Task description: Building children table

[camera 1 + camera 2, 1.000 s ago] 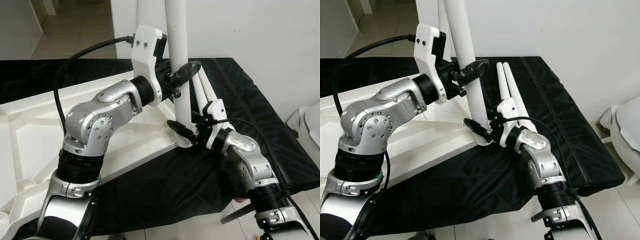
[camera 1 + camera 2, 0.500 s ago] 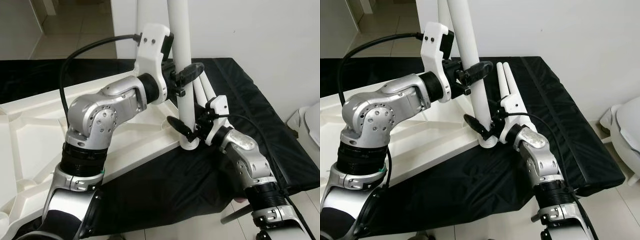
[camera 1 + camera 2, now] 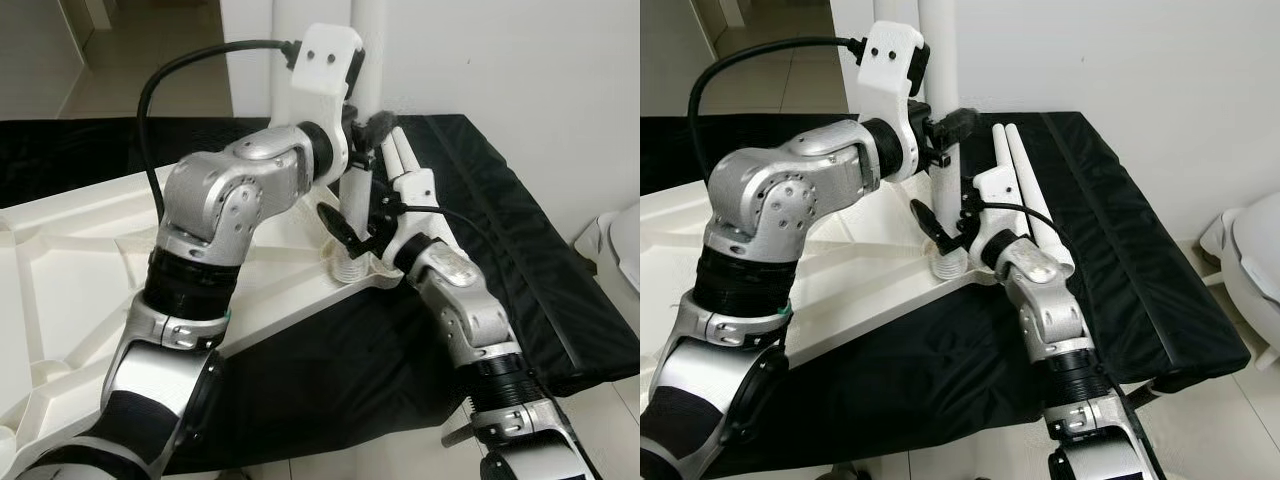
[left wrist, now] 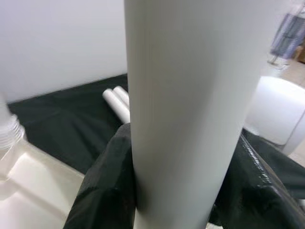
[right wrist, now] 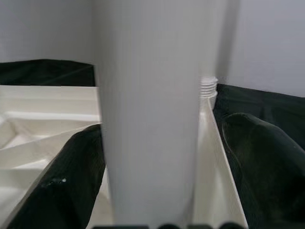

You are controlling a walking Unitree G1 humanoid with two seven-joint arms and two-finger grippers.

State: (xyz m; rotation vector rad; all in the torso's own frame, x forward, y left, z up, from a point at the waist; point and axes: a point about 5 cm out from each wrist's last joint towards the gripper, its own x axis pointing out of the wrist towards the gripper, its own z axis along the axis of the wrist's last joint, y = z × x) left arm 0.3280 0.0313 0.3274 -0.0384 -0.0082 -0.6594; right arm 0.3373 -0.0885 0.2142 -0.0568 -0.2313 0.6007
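Both grippers surround the upright leg (image 3: 945,150) over the tabletop (image 3: 70,260): left gripper (image 4: 181,191) clamped high, right gripper (image 5: 152,176) open and low; the left wrist view catches spare legs (image 4: 116,102).

Head stereo pair looks down on the table leg (image 3: 352,215); both wrist cameras face it close-up.

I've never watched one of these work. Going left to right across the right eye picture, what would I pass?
White tabletop → upright table leg, gripped by the left gripper, the right gripper open around it → two spare legs → black mat → white seat.
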